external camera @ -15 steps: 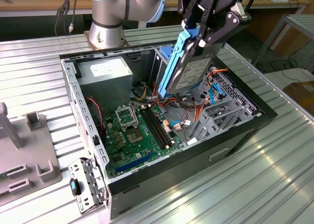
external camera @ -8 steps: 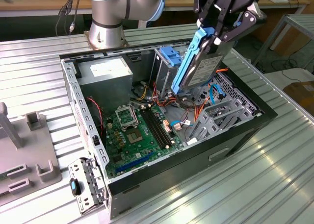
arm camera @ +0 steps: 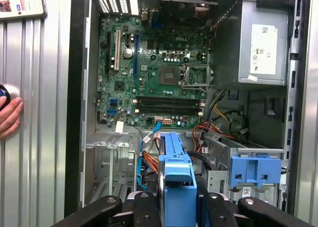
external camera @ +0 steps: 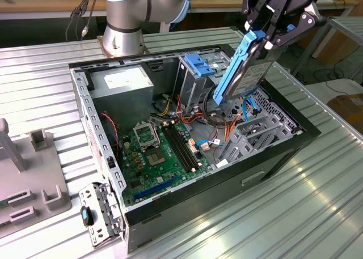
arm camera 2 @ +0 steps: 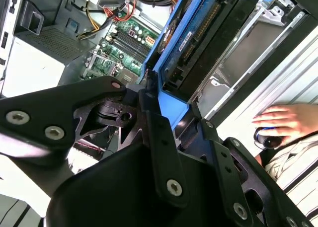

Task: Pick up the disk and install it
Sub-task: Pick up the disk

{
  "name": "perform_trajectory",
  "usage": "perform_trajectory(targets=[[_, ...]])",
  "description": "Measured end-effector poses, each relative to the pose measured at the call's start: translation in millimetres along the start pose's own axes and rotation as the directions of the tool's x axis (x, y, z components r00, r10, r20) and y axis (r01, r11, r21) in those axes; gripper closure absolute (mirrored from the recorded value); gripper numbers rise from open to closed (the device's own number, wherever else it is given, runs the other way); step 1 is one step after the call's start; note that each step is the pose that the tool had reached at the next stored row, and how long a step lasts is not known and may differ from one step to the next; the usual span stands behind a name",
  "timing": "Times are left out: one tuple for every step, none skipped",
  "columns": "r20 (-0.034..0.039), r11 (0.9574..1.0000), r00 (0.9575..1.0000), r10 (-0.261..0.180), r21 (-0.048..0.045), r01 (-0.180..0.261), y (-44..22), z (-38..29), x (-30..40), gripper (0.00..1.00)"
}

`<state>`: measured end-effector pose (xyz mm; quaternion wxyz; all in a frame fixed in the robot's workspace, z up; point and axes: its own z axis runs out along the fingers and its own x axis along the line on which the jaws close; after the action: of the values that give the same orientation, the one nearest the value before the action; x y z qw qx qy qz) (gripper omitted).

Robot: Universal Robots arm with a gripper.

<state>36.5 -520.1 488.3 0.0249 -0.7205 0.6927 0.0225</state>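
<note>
The gripper [external camera: 271, 37] is closed on the disk [external camera: 251, 69] and holds it in the air above the open case [external camera: 283, 152], which lies on the worktop [external camera: 300, 213]. The grip is at the upper end of the disk, on its blue rails, so the disk hangs down and away from the gripper. Its long axis is steeply tilted, not vertical. In the exterior view the upper end is toward the exterior view's right and the lower end points down toward the exterior view's left, into the case.

The lower end is near the tall cage [external camera: 195, 77] with the light-blue latch, and above the grey bay [external camera: 252, 135] at the front corner of the case. It seems to touch neither, but I cannot tell the height exactly. In the first wrist view the disk [arm camera: 177, 180] is edge-on, with the bay [arm camera: 107, 162] on one side and the cage [arm camera: 256, 170] on the other. So the disk is lifted but not yet installed.
</note>
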Motion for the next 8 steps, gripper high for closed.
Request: perform_trajectory(targets=[[0.0001,1.0000,1.0000,-0.001,0.0000,0.001,-0.1,0.0,0.0,0.63],[0.0002,1.0000,1.0000,-0.005,-0.0003,0.005,-0.9,0.1,-0.5,0.63],[0.0001,1.0000,1.0000,-0.007,-0.0005,0.007,-4.2,0.1,-0.5,0.63],[0.0000,1.0000,1.0000,-0.007,-0.0005,0.007,-10.2,0.1,-0.2,0.63],[0.0000,1.0000,1.0000,-0.007,-0.0005,0.007,-16.7,0.2,0.1,0.63],[0.0002,1.0000,1.0000,-0.007,-0.0004,0.007,-21.5,-1.0,18.4,0.63],[0.0001,1.0000,1.0000,-0.007,-0.0005,0.007,-21.3,-2.2,36.0,0.63],[0.0001,1.0000,1.0000,-0.007,-0.0005,0.007,-21.2,-2.6,42.4,0.63]])
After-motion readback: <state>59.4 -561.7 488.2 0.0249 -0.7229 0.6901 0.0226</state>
